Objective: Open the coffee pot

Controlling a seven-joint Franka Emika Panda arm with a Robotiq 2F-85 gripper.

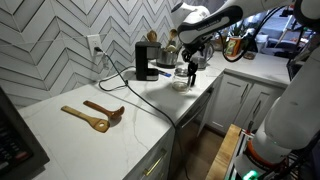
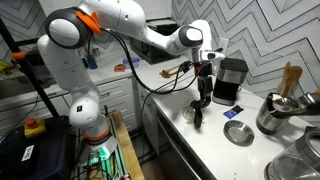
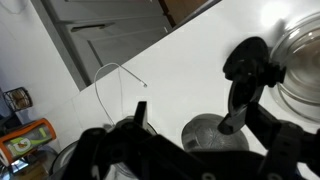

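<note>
Exterior view: the coffee pot point(image 1: 182, 82) stands on the white tabletop point(image 1: 60, 135), just beside the black coffee machine point(image 1: 147, 60); the gripper point(image 1: 190, 67) hangs directly over it; whether they touch cannot be resolved at this size; two wooden spoons point(image 1: 95, 115) lie well apart and are not concerned.

Exterior view: the arm reaches out over the tabletop from its base, forearm near level, wrist turned so that the gripper point(image 2: 204, 95) points down at a tilt; the coffee pot point(image 2: 200, 116) sits right beneath the fingertips, with the coffee machine point(image 2: 232, 78) behind it; the lid's position cannot be told here.

Wrist view: the fingers point(image 3: 105, 152) appear spread wide and hold nothing; the pot's black lid and handle point(image 3: 243, 72) lie ahead, off toward one finger rather than centred.

Judgement: the step in hand is the approach; the opening itself does not appear begun. The next move calls for a short descent, one fingertip brought to the lid's edge, then a lift or tip of the lid alone; the pot looks light, so a sideways push is likely to slide it rather than open it.
</note>
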